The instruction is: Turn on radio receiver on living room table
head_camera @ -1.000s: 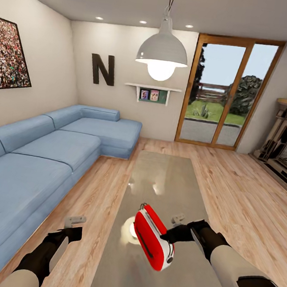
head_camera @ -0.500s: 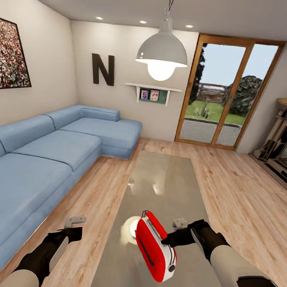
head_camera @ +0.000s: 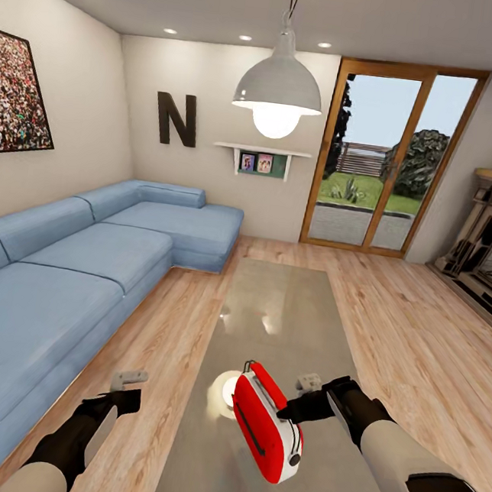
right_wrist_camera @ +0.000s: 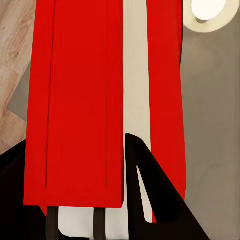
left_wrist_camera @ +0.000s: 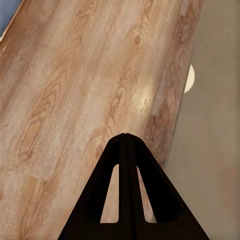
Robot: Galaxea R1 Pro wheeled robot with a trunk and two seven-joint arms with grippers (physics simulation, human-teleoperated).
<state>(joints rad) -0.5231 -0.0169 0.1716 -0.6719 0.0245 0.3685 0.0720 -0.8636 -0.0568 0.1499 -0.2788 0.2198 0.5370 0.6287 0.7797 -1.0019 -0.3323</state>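
Radio receiver [head_camera: 265, 423]: red, tilted, held above near end of glossy grey table [head_camera: 292, 306] (blue sofa [head_camera: 66, 270] alongside). Right gripper [head_camera: 285, 409] clamped on it. Left gripper [left_wrist_camera: 126, 136]: fingers together, over wood floor [left_wrist_camera: 65, 90].

Table [head_camera: 284, 312]: long, low, glossy grey, ran from centre to bottom edge of head view | Surface: mirror-like, lamp glare reflected at lower centre | Load: red radio receiver [head_camera: 264, 421] at lower centre, tilted, held above the top | Base: light wood floor [head_camera: 413, 328] on both sides
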